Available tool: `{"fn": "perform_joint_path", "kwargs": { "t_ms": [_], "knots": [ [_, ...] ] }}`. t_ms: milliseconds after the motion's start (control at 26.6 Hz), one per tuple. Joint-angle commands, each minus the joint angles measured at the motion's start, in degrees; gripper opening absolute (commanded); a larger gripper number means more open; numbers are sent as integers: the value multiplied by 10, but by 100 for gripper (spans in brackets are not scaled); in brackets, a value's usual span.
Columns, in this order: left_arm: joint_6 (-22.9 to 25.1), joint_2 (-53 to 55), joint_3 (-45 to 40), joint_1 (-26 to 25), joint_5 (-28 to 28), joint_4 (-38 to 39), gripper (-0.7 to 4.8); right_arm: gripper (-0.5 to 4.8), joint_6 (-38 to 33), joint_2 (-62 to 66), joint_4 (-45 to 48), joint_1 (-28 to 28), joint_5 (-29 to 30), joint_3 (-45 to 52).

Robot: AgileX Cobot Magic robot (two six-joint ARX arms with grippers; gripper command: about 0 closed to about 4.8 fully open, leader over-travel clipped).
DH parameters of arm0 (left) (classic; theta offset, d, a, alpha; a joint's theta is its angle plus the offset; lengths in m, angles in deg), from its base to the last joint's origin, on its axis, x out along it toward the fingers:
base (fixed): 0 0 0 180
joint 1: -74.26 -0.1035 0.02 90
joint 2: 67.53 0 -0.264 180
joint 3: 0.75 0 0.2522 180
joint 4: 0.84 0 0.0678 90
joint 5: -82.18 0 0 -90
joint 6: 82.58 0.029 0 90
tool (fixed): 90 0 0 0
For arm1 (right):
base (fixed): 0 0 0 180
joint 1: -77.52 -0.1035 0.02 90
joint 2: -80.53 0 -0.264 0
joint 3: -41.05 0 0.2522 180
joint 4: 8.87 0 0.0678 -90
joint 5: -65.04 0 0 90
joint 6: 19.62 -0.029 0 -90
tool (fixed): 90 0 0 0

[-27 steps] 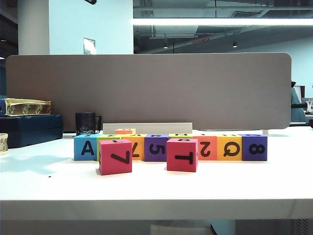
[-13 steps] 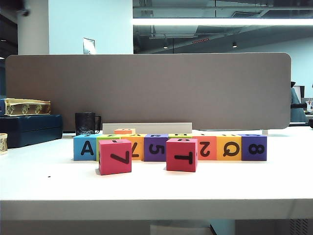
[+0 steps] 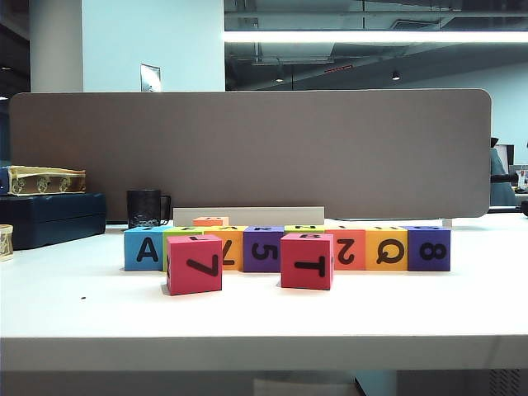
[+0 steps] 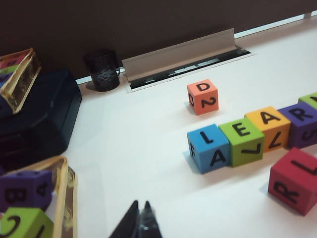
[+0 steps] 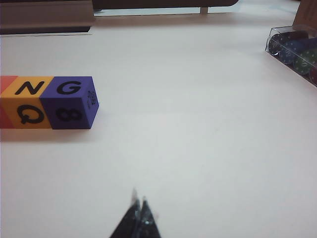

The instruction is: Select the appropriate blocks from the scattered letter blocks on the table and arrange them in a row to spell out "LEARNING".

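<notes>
Our left tool and right tool hung pinched closed and empty above the white table, clear of the work. The letter blocks stood in a touching row mid-table; tops read L, E, A, R leftward, N, G at right, so the word seemed finished. Two red blocks sat nearer, spare.
</notes>
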Motion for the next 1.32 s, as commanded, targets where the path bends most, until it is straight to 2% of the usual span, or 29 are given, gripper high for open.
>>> {"fn": "perform_joint_path", "kwargs": {
  "t_ms": [38,188,452,527,904,1016,1318],
  "knots": [
    [-6,-31,-34,-11,-3,-14,-5,-1,2,-6,6,0,-1,1],
    [-27,-83,-83,-39,-2,-14,-5,-1,2,-6,6,-1,0,1],
    [-44,-166,-175,-46,-1,-14,-5,-1,2,-6,6,-1,-1,1],
    [-52,-175,-177,-46,0,16,-5,-1,2,-6,6,-1,0,1],
    [-52,-177,-177,-46,15,16,-5,-1,2,-6,6,-1,-1,1],
    [-81,-177,-177,-46,16,16,-5,-1,2,-6,6,-1,-1,1],
    [-80,-177,-177,-46,13,15,-5,-1,2,-6,6,-1,-1,1]
  ]
}}
